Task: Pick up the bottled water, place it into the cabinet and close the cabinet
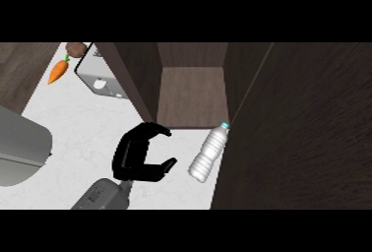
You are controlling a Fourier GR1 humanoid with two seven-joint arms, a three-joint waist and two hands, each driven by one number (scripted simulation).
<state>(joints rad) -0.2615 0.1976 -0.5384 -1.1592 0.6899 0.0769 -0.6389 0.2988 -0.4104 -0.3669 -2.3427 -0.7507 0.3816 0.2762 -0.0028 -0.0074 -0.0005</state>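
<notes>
A clear water bottle (207, 156) with a pale blue cap lies on the white counter (80, 128), cap pointing away from me, right beside the edge of the open cabinet door (305, 128). The dark wood cabinet (190, 93) stands open straight ahead, and its brown floor is bare. My left hand (131, 158) hovers just left of the bottle. Its fingers arch over towards the thumb in a wide C that faces the bottle, with nothing between them. A gap separates hand and bottle. My right hand does not show.
A carrot (58, 71) and a brown round thing (75, 48) lie at the far left. A light grey appliance (98, 75) stands against the cabinet's left wall. A large grey object (22, 147) fills the left edge. The open door blocks the whole right side.
</notes>
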